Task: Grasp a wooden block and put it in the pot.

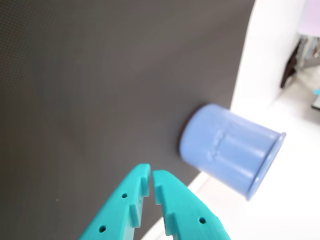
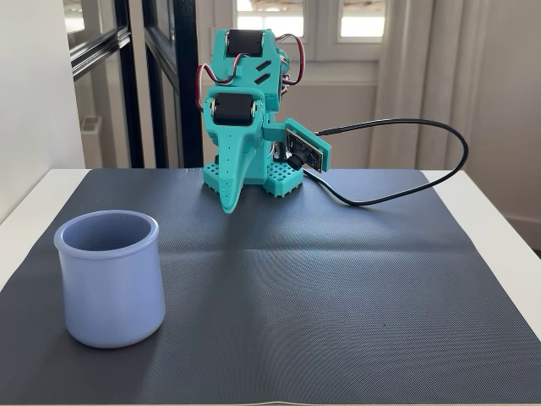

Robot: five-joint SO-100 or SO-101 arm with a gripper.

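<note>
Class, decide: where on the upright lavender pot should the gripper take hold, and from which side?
Probably the rolled rim, from above, one finger inside, one outside: the pot stands upright, mouth open, handleless, its body likely too wide.

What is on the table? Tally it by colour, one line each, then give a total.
Lavender-blue: 1, the pot.
Teal: 1, the arm with its gripper, fingers closed and empty.
Dark grey: 1, the mat.
Black: 1, the cable.
Red-brown: 0, no wooden block shows in either view.
Total: 4.
</note>
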